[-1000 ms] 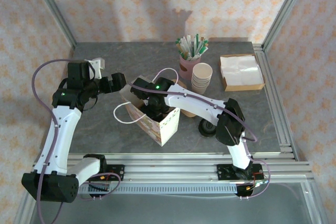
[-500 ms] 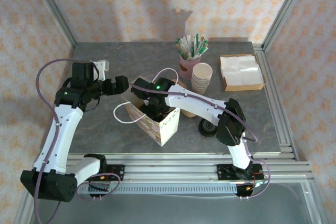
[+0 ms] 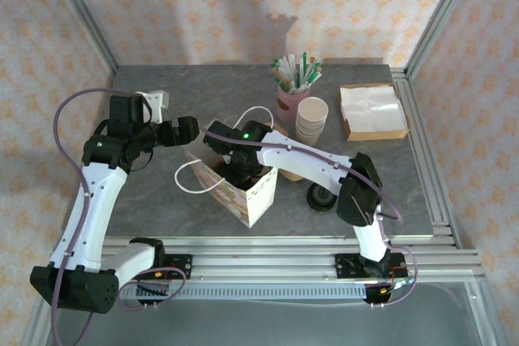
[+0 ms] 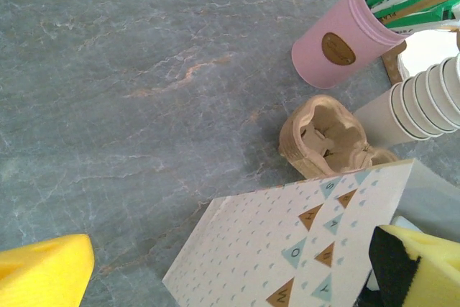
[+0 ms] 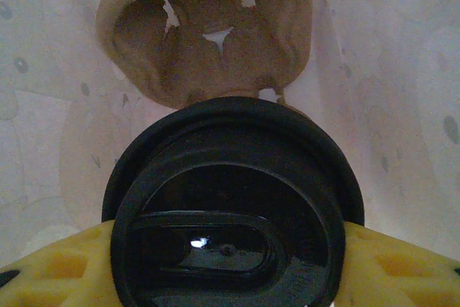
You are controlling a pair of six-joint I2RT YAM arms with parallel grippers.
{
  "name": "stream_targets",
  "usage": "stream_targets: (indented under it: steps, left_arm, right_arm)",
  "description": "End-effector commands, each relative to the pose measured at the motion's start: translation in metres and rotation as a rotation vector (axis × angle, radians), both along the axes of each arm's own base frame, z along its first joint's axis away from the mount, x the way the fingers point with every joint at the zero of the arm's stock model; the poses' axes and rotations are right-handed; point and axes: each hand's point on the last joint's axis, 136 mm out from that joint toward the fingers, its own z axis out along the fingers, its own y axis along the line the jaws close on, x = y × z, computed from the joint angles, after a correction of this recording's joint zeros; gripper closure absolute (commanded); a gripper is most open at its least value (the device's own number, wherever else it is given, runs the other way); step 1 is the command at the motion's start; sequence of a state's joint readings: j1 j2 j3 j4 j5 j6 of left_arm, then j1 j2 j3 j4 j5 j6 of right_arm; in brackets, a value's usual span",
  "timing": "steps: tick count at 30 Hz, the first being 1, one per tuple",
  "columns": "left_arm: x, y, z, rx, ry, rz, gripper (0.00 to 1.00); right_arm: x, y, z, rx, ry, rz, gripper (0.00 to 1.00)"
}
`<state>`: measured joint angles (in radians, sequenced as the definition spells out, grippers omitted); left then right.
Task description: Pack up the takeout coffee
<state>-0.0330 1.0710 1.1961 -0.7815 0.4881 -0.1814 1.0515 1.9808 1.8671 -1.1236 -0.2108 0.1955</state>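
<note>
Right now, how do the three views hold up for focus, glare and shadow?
Top external: sharp, evenly lit; the pink holder of green-wrapped straws throws a soft shadow on the back wall. Left wrist: grey stone table crisp, near yellow foam fingertip blurred. Right wrist: dim pinkish light inside the patterned paper bag; the black-lidded takeout coffee cup is soft, one small glint on its lid.

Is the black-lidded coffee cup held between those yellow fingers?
Yes, the takeout coffee sits clamped between the yellow fingers, one pressing each side of its black lid.
</note>
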Motion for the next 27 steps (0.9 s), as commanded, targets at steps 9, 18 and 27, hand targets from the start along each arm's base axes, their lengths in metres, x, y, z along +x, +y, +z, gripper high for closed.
stream_targets:
  steps: [9, 18, 27]
  left_arm:
    - [-0.007, -0.023, 0.003, -0.009, 0.003, -0.139, 0.01]
    - [0.000, -0.018, -0.015, 0.050, 0.060, -0.111, 0.04]
    - [0.009, -0.008, -0.033, 0.087, 0.114, -0.055, 0.19]
  right_arm:
    - [-0.009, -0.004, 0.008, 0.023, 0.008, -0.004, 0.47]
    - [-0.010, -0.007, 0.011, 0.038, -0.004, -0.010, 0.47]
    - [-0.009, -0.010, 0.025, 0.104, -0.054, -0.017, 0.49]
